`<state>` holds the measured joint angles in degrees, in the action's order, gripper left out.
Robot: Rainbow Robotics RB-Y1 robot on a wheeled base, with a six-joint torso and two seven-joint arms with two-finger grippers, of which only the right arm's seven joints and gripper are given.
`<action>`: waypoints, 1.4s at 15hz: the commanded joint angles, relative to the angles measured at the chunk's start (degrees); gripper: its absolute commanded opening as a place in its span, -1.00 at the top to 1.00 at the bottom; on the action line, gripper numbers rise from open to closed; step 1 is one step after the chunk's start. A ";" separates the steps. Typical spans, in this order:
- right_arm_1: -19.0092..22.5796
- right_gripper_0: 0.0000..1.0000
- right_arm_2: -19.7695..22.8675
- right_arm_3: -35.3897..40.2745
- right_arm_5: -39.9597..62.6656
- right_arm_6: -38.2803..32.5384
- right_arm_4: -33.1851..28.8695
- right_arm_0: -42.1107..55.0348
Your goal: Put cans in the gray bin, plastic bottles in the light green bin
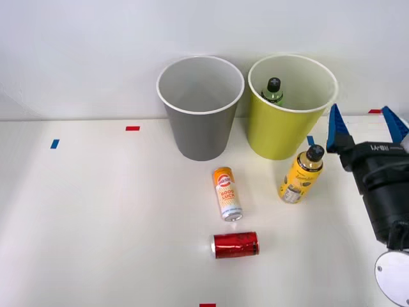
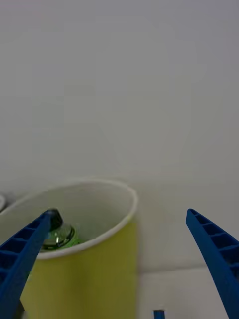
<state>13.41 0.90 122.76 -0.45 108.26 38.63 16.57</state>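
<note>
**One bottle binned, the yellow-labelled one nearest the open gripper**

Front view: the right gripper (image 1: 363, 125) hangs empty at the table's right side, blue fingers spread. The green-label bottle (image 1: 273, 91) already stands inside the light green bin (image 1: 281, 134); the gray bin (image 1: 199, 131) beside it holds nothing. The yellow-label bottle (image 1: 301, 175) stands just left of the gripper and lower, its cap up. The orange-and-white can (image 1: 227, 193) and the red can (image 1: 235, 245) lie farther left, the red one crosswise.

Right wrist view: the parted fingers (image 2: 211, 249) frame the lime bin's rim, the green-label bottle's cap showing inside.
</note>
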 commanded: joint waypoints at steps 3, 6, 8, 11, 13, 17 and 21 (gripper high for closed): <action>-0.49 -0.88 -1.95 0.02 -1.75 3.10 -2.95 8.31; -1.37 -0.88 -2.04 0.02 -2.01 4.86 -4.53 13.40; -1.19 -0.88 -2.04 0.02 -2.45 5.82 -5.32 15.07; -1.19 -0.88 -2.39 0.02 -2.54 6.97 -6.37 16.66; -1.72 -0.88 -2.75 0.02 -2.54 7.49 -8.04 18.94; -6.20 -0.88 -2.66 -0.06 -2.89 -0.24 -17.80 22.81; -8.93 -1.00 -5.38 -0.15 -6.23 -15.18 -25.89 27.29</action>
<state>5.53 -3.59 122.63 -5.20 97.37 15.72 42.04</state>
